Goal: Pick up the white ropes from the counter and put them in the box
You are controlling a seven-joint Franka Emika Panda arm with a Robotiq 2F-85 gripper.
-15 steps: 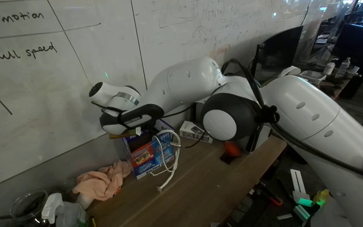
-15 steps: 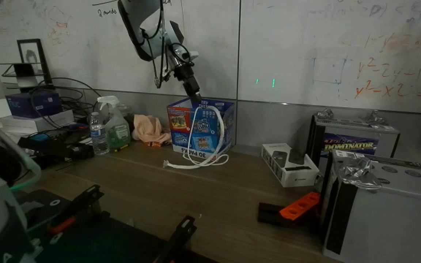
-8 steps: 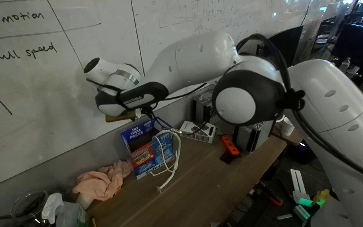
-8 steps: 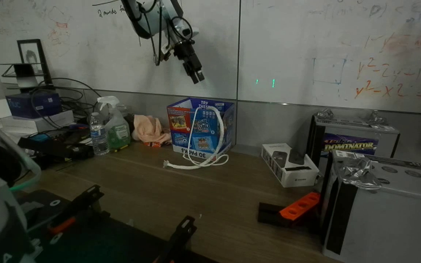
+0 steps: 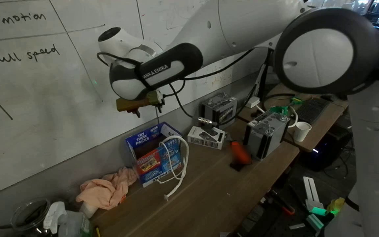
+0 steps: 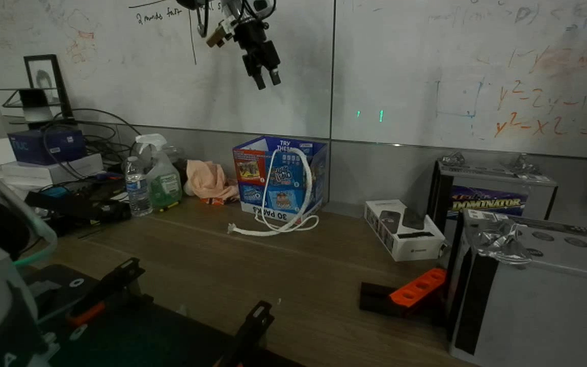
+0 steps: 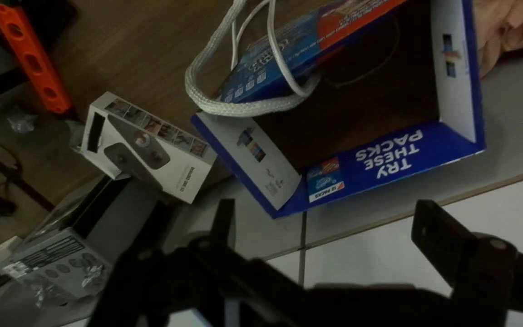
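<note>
The white rope (image 5: 186, 154) hangs over the front rim of the colourful snack box (image 5: 148, 163). Its outer part drops down the box front to the wooden counter (image 5: 202, 207). An exterior view also shows the rope (image 6: 308, 176) and box (image 6: 249, 171). In the wrist view the rope (image 7: 243, 108) loops over the rim, with a thin strand inside the open box (image 7: 397, 154); the dark interior hides how much lies inside. My gripper (image 7: 325, 206) is open and empty. It is above the box and apart from it in both exterior views (image 5: 149, 112) (image 6: 268, 83).
A peach cloth (image 6: 209, 181) and green spray bottle (image 6: 166, 181) stand beside the box. A white carton (image 6: 405, 232), an orange tool (image 6: 418, 288) and grey cases (image 6: 543, 300) are on the other side. A whiteboard wall (image 6: 400, 76) rises behind.
My gripper has risen from the box rim to well above it, and its fingers stand as far apart as half a second ago. The rope and box have stayed in place.
</note>
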